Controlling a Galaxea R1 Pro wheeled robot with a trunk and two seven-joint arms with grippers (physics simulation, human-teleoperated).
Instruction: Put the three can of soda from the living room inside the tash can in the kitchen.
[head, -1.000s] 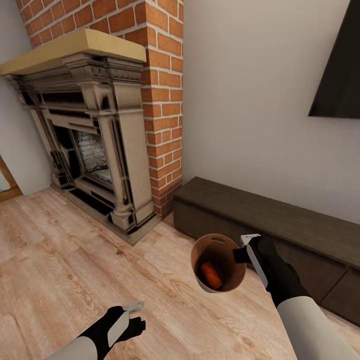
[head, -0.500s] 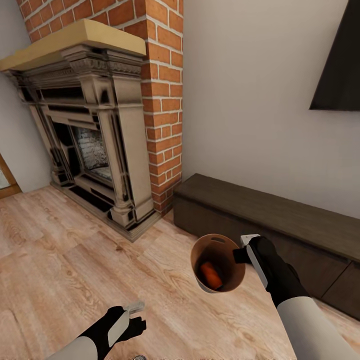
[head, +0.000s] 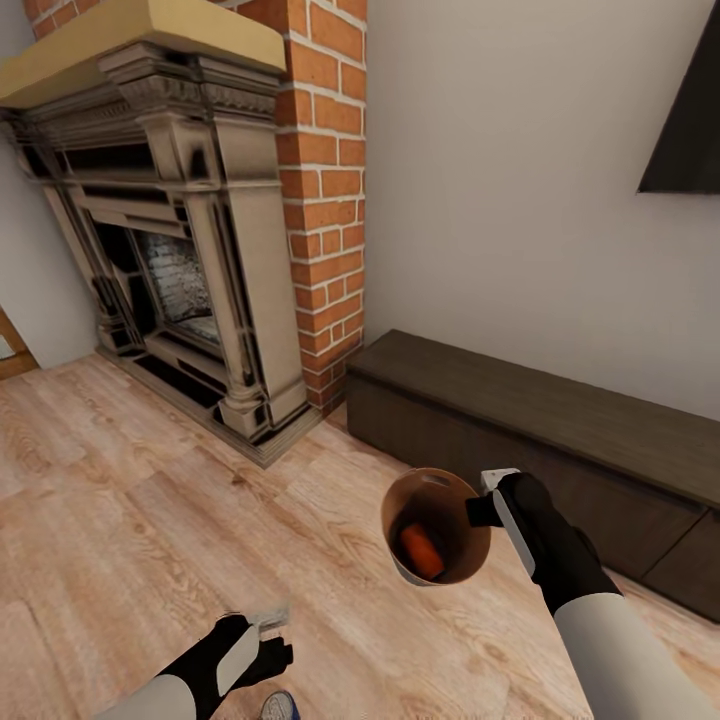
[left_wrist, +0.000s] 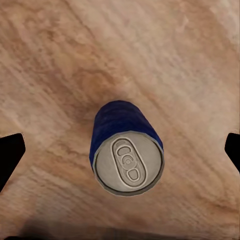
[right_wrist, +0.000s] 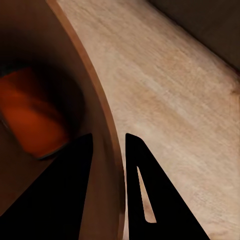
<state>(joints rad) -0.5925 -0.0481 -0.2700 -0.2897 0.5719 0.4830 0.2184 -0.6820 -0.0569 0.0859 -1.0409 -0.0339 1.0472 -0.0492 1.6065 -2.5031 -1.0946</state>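
My right gripper (right_wrist: 109, 145) pinches the wall of the coppery-brown round bin (head: 436, 500), an orange can (head: 423, 551) inside. My left gripper (left_wrist: 120, 150) hangs wide apart above the upright dark blue can (left_wrist: 126, 147) on the light wood plank floor (head: 120, 500).

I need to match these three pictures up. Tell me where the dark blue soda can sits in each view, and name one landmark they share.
Head view: the dark blue can peeks in at the bottom edge, just below the left gripper.
Left wrist view: it stands upright on the floor, centred, grey top toward the camera.
Right wrist view: I cannot find it there.
Shared landmark: the light wood plank floor.
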